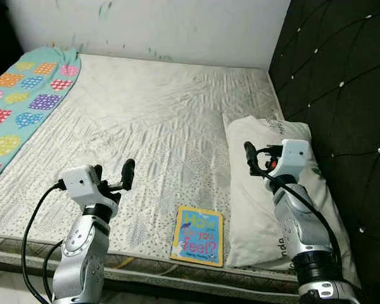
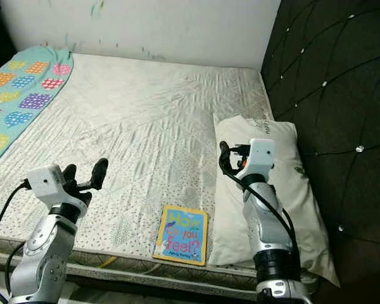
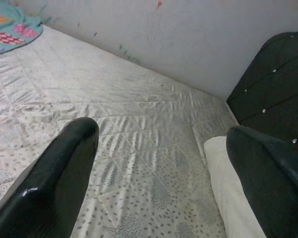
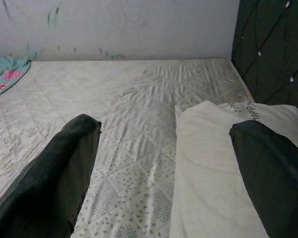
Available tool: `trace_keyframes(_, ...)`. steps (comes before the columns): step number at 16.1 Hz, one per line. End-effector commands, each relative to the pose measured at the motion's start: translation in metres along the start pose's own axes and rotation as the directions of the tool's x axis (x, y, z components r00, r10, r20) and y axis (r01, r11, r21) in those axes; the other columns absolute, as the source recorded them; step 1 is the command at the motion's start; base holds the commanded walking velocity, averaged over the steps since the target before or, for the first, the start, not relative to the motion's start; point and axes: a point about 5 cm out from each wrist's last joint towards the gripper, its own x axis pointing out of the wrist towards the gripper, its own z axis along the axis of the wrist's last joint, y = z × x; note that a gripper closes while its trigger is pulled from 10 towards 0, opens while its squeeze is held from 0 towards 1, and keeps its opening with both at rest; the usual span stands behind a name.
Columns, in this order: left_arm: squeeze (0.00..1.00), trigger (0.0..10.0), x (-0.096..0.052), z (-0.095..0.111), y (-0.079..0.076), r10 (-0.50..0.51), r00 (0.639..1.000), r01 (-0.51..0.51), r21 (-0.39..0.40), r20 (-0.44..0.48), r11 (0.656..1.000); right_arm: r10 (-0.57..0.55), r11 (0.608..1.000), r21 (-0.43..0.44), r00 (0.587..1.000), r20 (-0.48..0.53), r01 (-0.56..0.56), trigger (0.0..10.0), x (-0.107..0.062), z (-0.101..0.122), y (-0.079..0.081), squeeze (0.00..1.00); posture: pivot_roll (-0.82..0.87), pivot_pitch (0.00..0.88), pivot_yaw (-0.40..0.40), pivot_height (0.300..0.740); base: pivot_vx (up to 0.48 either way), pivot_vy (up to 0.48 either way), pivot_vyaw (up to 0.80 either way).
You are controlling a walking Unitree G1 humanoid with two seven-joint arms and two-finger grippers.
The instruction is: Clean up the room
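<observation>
Two silver jointed arms carry white boxy wrist housings, looping black cables and long, glossy black fingers point(image 3: 54, 183).

The mattress point(image 1: 145, 126) is bare quilted cloth with a faint sheen and a fine dotted print, creased across its middle, and at its 10 o'clock corner lies a matt turquoise blanket point(image 1: 22, 95) of soft cloth with bright patches. At 4 o'clock a white cloth pillow point(image 1: 256, 209) looks smooth and slightly rumpled beside a black padded headboard point(image 1: 342, 88), tufted with small shiny studs; at 6 o'clock a book point(image 1: 197, 235) shows a glossy card cover. The left gripper point(image 3: 159, 173) has glossy black plastic fingers point(image 3: 54, 178), the right gripper point(image 4: 164, 173) matt ones, on brushed silver metal arms, and the wall point(image 1: 177, 25) is matt, scuffed paint.
</observation>
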Motion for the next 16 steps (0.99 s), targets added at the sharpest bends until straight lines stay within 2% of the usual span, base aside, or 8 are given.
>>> trace_keyframes(1, 0.0, 10.0, -0.004, 0.001, 0.002, -0.002, 1.0, 0.002, 0.011, -0.009, 1.0, 0.062, 0.998, -0.027, 0.997, 0.034, -0.062, 10.0, -0.004, 0.004, 0.006, 0.0, 0.02, 0.0, -0.024, 0.74, 0.0, 0.0, 0.0)
trace_keyframes(6, 0.0, 10.0, -0.011, -0.003, 0.007, 0.027, 0.999, -0.027, 0.009, -0.032, 1.0, 0.011, 0.998, -0.054, 1.0, -0.018, -0.012, 10.0, -0.015, -0.001, 0.002, 0.0, 0.01, 0.0, -0.016, 0.74, 0.0, 0.0, 0.0)
trace_keyframes(8, 0.0, 10.0, -0.013, -0.003, 0.007, 0.03, 0.999, -0.03, 0.001, -0.04, 1.0, 0.028, 1.0, 0.0, 0.999, -0.03, -0.028, 10.0, -0.018, -0.003, 0.003, 0.0, 0.01, 0.0, -0.014, 0.74, 0.0, 0.0, 0.0)
trace_keyframes(11, 0.0, 10.0, -0.014, -0.004, 0.006, 0.022, 0.999, -0.021, 0.003, -0.047, 1.0, 0.024, 1.0, -0.005, 0.999, -0.045, -0.024, 10.0, -0.022, -0.006, 0.005, 0.0, 0.01, 0.0, -0.016, 0.74, 0.0, 0.0, -0.59)
trace_keyframes(13, 0.0, 10.0, -0.015, -0.003, 0.005, 0.02, 0.999, -0.02, 0.003, -0.044, 1.0, 0.036, 0.999, -0.012, 0.998, -0.044, -0.037, 10.0, -0.023, -0.006, 0.006, 0.0, 0.02, 0.0, -0.02, 0.74, 0.0, 0.0, 0.0)
trace_keyframes(16, 0.0, 10.0, -0.015, -0.002, 0.005, 0.02, 0.999, -0.02, -0.002, -0.042, 1.0, 0.036, 0.999, -0.013, 0.998, -0.048, -0.037, 10.0, -0.022, -0.005, 0.005, 0.0, 0.02, 0.0, -0.025, 0.74, 0.0, 0.285, 0.0)
